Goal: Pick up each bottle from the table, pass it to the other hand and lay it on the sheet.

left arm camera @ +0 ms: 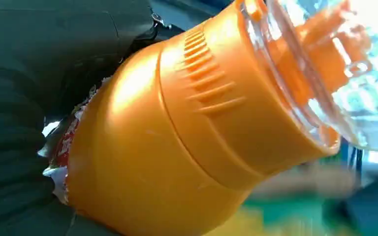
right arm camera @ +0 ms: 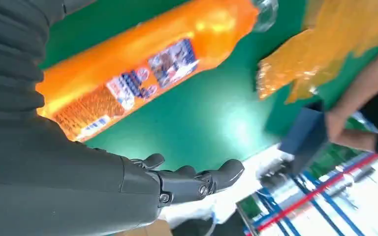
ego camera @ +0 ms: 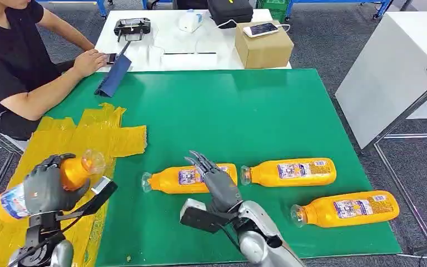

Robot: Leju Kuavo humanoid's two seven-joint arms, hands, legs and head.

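The left hand (ego camera: 47, 186) grips an orange plastic drink bottle with a clear cap (ego camera: 44, 186) above the crinkled yellow sheet (ego camera: 97, 136), cap end tilted up; the right hand (ego camera: 214, 175) hovers empty, fingers straight and apart, over the nearest of three more orange bottles (ego camera: 189, 179) lying on the green worktop (ego camera: 228, 111). The held bottle looks smooth and round, so I judge it may roll off the sheet once released; the right hand, if lowered, could also nudge the nearest bottle into its neighbour.
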